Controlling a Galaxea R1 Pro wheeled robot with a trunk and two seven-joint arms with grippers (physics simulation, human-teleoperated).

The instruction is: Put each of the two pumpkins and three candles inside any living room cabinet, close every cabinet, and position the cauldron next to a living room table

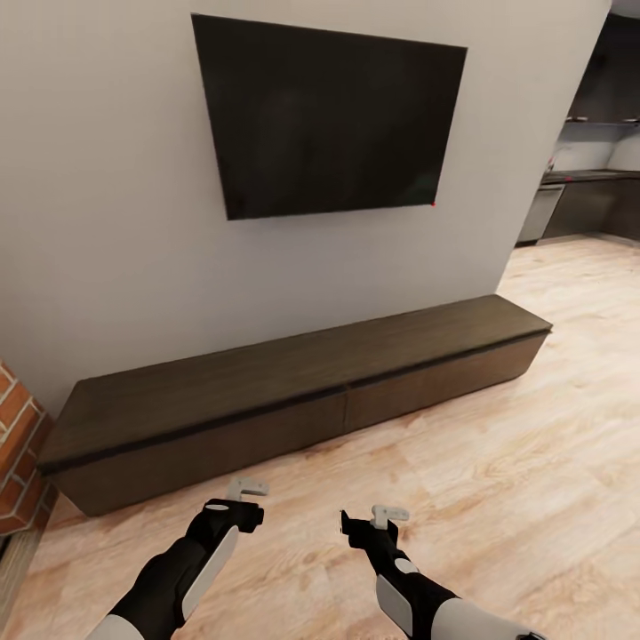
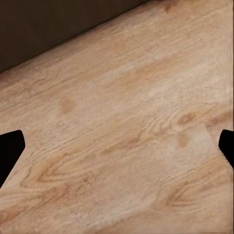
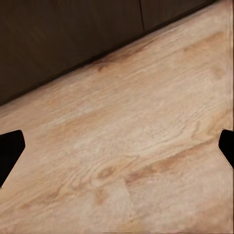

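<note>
Dark-brown cabinet (image 1: pixel 293 391) shut below wall television (image 1: pixel 327 117).

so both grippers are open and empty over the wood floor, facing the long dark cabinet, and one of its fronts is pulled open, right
Not quite. The cabinet is fully closed: the head view shows both fronts flush, split only by a thin seam. The rest holds: the left gripper and right gripper are open and empty over the wood floor, facing the cabinet.
</note>
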